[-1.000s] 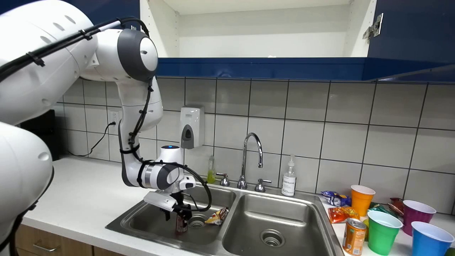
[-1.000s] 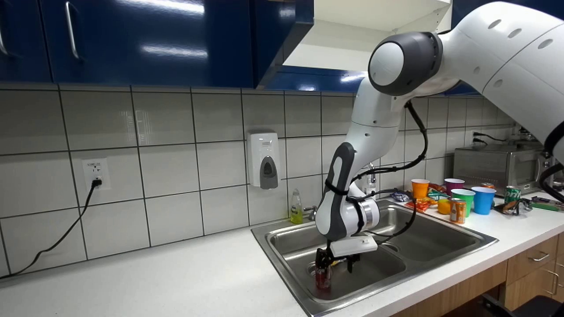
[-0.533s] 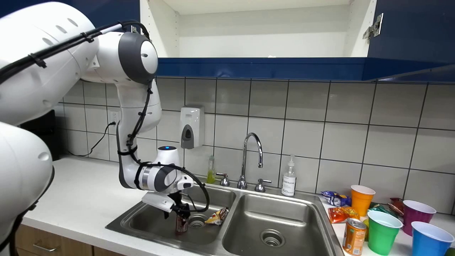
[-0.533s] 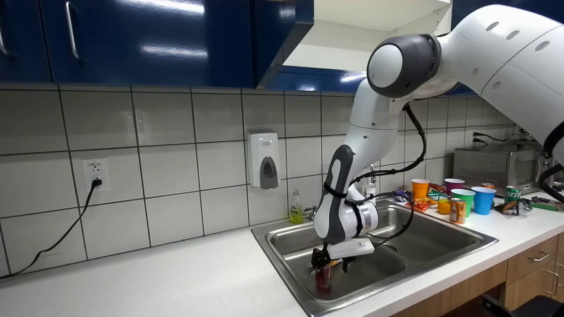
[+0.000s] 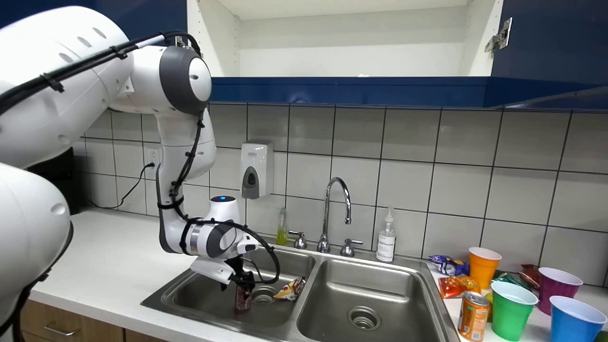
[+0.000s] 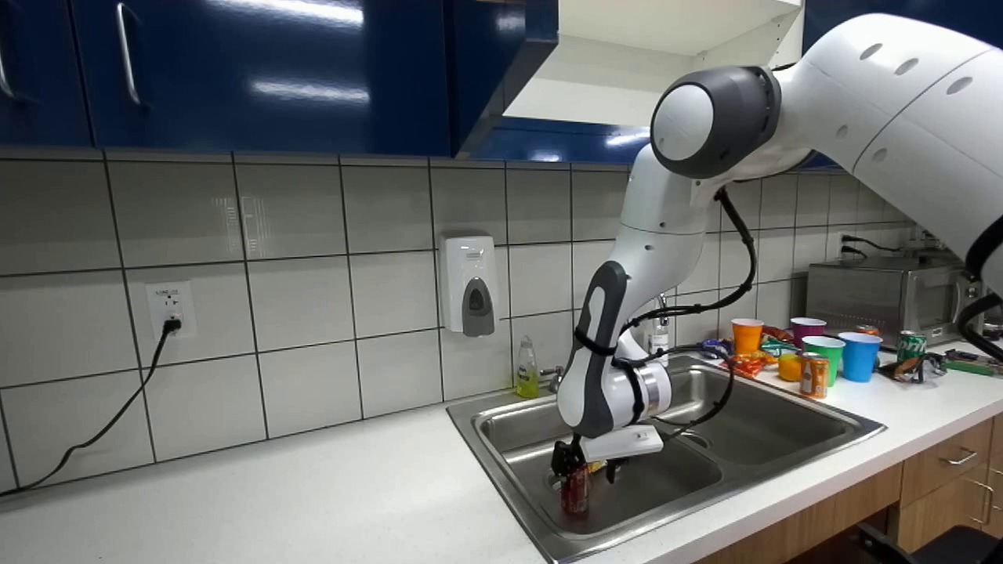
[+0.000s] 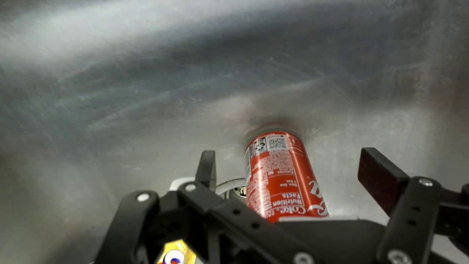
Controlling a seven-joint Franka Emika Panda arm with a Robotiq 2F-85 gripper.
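Pincer (image 7: 287,168) stands spread wide, a red can (image 7: 280,176) showing upright between its fingers (image 7: 377,179) in the steel sink (image 5: 204,298).

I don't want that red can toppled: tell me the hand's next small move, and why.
Probably lower the hand slightly over the red can: in the wrist view the can shows between the spread fingers, yet in both exterior views most of it shows below them.

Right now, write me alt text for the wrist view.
A red Coke can stands in a steel sink, seen between the open jaws of the end effector, with a gap either side. Left of the can, part of a drain shows, with some yellow wrapper lower down.
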